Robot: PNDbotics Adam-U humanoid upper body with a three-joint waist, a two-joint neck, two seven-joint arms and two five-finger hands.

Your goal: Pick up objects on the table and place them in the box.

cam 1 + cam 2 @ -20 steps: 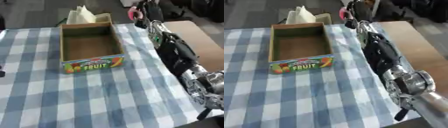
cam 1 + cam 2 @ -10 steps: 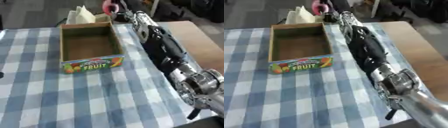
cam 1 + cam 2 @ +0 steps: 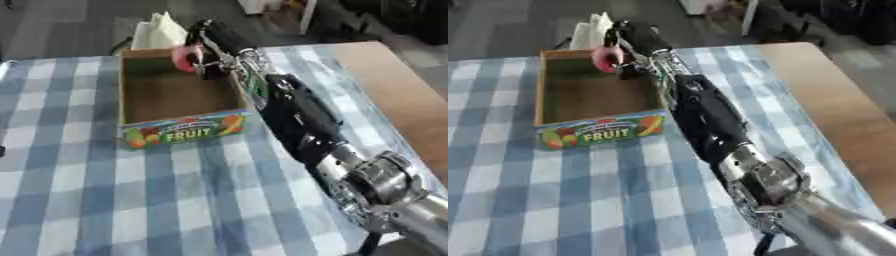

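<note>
Leftmost, the desk (image 3: pixel 61 200) shows its blue-and-white checked cloth with nothing loose lying on the visible part. Next comes the box (image 3: pixel 179 131), an open cardboard tray with a "FRUIT" label and printed fruit along its near wall; its brown floor looks bare. Behind its far wall stands something pale and folded, like white paper (image 3: pixel 159 32). Over the box's far right corner hangs the right hand (image 3: pixel 630 39), its dark fingers curled round a small pink object (image 3: pixel 185 56), which sits above the rim, inside the box's outline and not yet on the floor. What the pink object is cannot be made out beyond a rounded shape. The right arm (image 3: pixel 293 112) runs from the lower right across the desk to that corner. The left hand shows in neither view.

Judging by its size and how little of the hand it takes, the pink object is probably light; whether it is soft or stiff cannot be told. Rounded things tend to roll, so a hold across its middle suits it, and letting it go low over the floor would keep it from bouncing out.
</note>
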